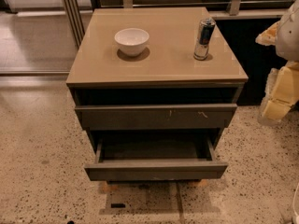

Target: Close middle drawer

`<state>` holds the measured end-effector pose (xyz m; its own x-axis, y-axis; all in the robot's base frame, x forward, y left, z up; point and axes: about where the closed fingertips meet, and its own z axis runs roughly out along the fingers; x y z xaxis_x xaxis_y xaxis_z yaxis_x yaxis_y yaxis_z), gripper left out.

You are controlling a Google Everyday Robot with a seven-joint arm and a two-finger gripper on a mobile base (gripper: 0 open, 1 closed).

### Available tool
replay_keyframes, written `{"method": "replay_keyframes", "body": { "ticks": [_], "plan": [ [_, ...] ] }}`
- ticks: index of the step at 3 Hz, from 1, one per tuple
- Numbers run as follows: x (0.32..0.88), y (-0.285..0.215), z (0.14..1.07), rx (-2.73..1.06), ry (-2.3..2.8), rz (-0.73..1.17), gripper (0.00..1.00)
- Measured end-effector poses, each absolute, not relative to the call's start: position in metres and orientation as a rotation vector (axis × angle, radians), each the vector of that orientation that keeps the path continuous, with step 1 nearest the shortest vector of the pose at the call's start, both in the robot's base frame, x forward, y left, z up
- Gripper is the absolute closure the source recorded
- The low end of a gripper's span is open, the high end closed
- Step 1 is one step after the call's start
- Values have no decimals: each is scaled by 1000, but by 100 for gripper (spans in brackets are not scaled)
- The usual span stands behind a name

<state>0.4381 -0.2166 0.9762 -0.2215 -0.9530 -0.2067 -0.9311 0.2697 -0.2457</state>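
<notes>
- Jutting well forward below the front edge of the surface (163, 66), the middle drawer (156, 170) stands open, its dark shallow box plain to see behind the flat unmarked front.
- Just above it, the scratched drawer front (154, 117) sits only slightly out.
- A white bowl (131, 41) rests left of the middle; a metal can (204, 38) stands upright near the right edge.
- The claw (276, 101) hangs beyond the surface's right edge, apart from both drawers; it is wide open.
</notes>
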Motion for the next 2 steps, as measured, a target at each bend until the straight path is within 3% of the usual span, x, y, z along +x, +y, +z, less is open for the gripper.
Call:
{"method": "replay_keyframes", "body": {
  "ticks": [1, 2],
  "plan": [
    [438, -217, 976, -1725, 2232, -99, 0],
    [438, -217, 976, -1725, 2232, -99, 19]
  ]
}}
